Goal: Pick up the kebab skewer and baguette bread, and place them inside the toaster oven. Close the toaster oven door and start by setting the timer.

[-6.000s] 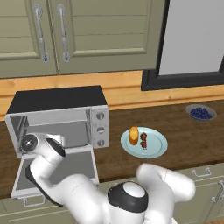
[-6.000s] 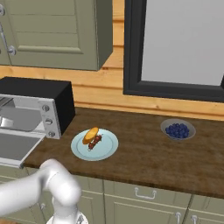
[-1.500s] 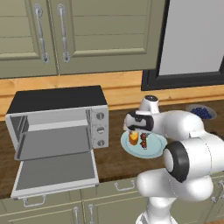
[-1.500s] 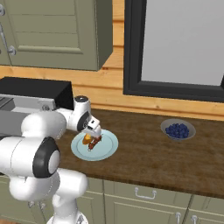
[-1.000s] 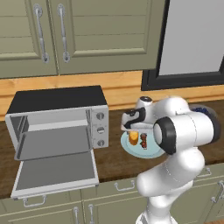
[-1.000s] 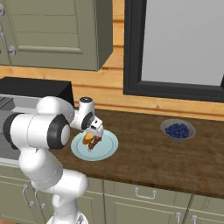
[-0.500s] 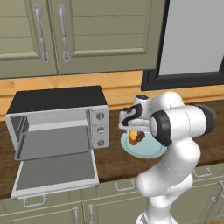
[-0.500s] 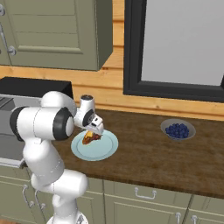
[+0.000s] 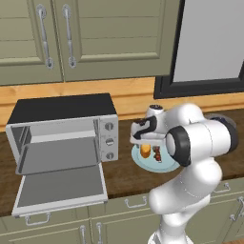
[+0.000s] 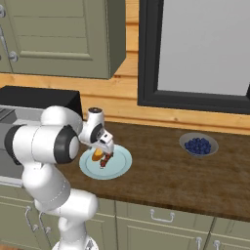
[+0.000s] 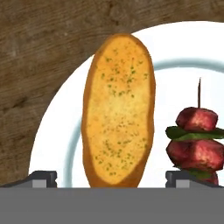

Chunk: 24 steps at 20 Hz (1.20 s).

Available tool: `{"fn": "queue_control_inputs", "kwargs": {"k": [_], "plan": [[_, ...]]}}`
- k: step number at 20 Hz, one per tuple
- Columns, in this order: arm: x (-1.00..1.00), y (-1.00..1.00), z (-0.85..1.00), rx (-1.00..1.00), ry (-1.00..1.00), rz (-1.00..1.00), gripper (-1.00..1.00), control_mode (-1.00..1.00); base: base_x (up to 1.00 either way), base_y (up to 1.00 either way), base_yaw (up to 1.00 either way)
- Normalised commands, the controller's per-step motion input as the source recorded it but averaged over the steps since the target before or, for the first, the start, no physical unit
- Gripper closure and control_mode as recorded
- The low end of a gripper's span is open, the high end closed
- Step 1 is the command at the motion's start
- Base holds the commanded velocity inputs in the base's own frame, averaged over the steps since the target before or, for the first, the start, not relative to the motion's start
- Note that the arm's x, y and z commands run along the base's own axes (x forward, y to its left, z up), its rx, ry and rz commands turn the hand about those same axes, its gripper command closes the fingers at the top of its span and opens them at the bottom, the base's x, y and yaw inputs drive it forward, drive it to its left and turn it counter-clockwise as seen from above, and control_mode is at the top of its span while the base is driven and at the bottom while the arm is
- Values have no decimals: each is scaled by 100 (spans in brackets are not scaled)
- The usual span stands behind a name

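The oven (image 9: 62, 138) stands on the counter (image 10: 161, 171) to the left of the claw (image 9: 145, 147), well apart from it. Its door (image 9: 59, 188) is folded down flat toward the front edge of the counter, and the grey tray (image 9: 57, 155) inside is bare. Three round knobs (image 9: 109, 141) sit on the oven's right panel, on the side facing the claw.

The claw hangs over the left part of a white plate (image 9: 164, 164), pointing down. In the hand view its two tips (image 11: 41, 178) stand wide apart, one on each side of the bread (image 11: 118, 109), and neither tip is seen pressing the crust. Whether the tips touch the plate (image 11: 52, 144) cannot be told.

The bread lies flat on the plate directly under the claw, between the two tips, lengthwise along the line of sight of the hand camera. In the base views it shows as an orange piece (image 10: 97, 154) just below the claw (image 10: 103, 148).

The skewer (image 11: 194, 140) lies on the same plate just to the right of the bread, parallel to it and not touching it. The right tip stands at its near end.

Well to the right of the claw, a bowl of blueberries (image 10: 198, 145) rests on the counter below a dark-framed window (image 10: 195, 53).
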Motion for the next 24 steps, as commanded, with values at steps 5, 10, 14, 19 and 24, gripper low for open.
{"fn": "queue_control_inputs", "kwargs": {"k": [5,10,14,19,24], "plan": [[-6,0,-20,0,0,0,-100,-100,0,0,0],[0,0,-9,0,0,0,-100,-100,0,0,0],[0,0,-30,0,0,0,-100,-100,0,0,0],[17,0,-23,0,0,0,-100,-100,0,0,0],[15,-2,-30,0,0,0,-100,-100,0,0,0]]}}
